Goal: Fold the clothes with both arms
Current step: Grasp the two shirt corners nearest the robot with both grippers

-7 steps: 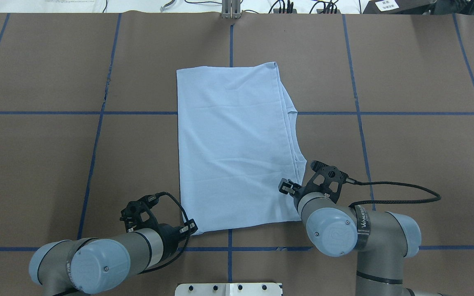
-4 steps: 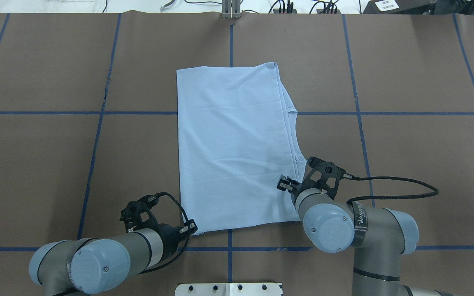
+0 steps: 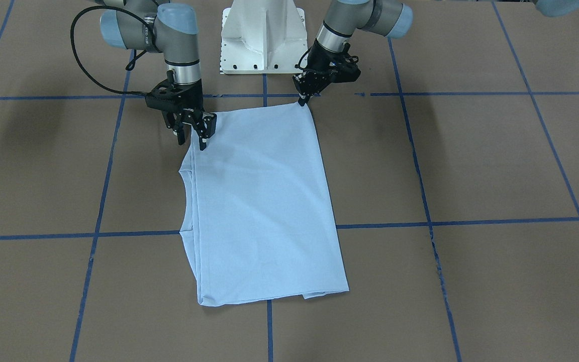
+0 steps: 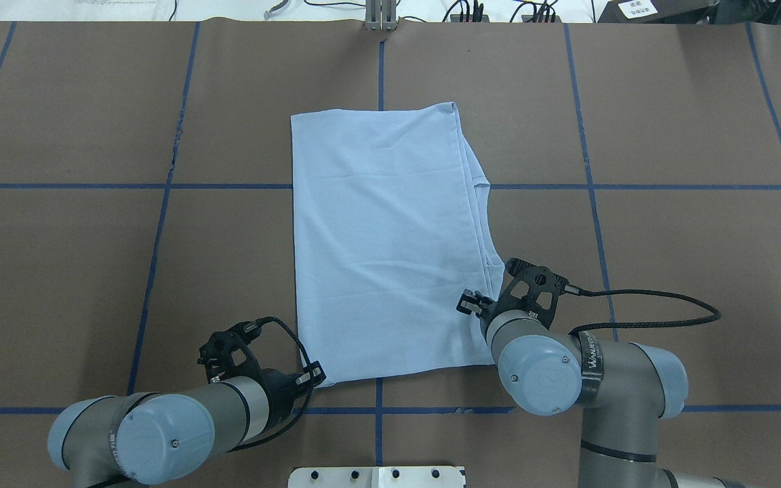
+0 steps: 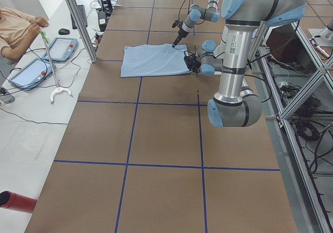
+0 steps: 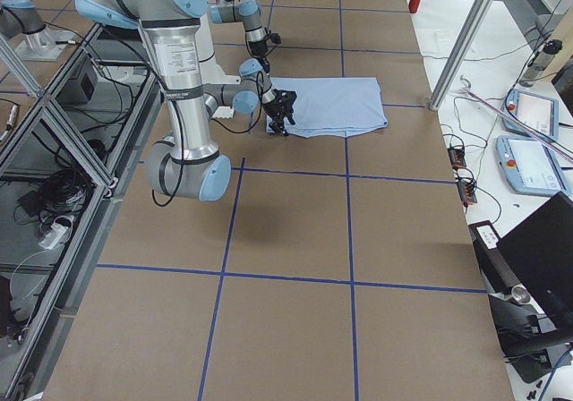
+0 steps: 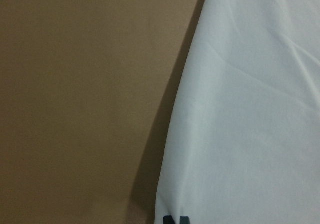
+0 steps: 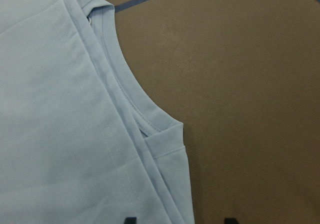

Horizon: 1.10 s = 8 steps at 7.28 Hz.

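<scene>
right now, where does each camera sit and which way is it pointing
Front-facing: across the table, facing the base; left gripper on view's right.
Overhead: behind and above, looking forward; left arm, right arm enter below.
Exterior left: table's end, left arm near.
Exterior right: opposite end, right arm near.
Left wrist: down on T-shirt edge.
Right wrist: down on the collar.
All share the T-shirt.

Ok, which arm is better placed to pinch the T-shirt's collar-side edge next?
Right: the right gripper, open, hangs over that edge of the T-shirt beside the collar; the left gripper is shut on the opposite near corner.
</scene>
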{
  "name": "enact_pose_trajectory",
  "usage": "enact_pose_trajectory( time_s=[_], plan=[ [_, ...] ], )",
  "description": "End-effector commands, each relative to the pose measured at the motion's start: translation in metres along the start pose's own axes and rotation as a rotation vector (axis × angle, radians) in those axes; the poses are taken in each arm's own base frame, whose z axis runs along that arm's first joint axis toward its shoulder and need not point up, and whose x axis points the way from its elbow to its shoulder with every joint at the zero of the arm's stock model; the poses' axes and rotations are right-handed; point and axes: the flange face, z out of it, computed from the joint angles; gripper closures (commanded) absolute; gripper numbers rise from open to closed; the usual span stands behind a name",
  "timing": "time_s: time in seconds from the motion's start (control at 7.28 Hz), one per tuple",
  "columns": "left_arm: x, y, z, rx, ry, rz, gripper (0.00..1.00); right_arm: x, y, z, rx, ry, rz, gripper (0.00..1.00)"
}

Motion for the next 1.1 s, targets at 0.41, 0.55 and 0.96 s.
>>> enact_pose_trajectory(
  time_s=[0.41,0.55,0.96],
  plan=[
    [0.0001,-0.0002,0.0000,0.000,0.000,0.000,1.00,-0.0096,0.0016,0.0013,0.004,-0.007,0.003,0.56],
    [0.0001,-0.0002,0.0000,0.000,0.000,0.000,1.00,-0.0096,0.0016,0.0013,0.004,-0.007,0.003,0.72],
    [0.0001,-0.0002,0.0000,0.000,0.000,0.000,1.00,-0.0126,-0.0023,-0.0033,0.006,-0.020,0.012,1.00]
  ],
)
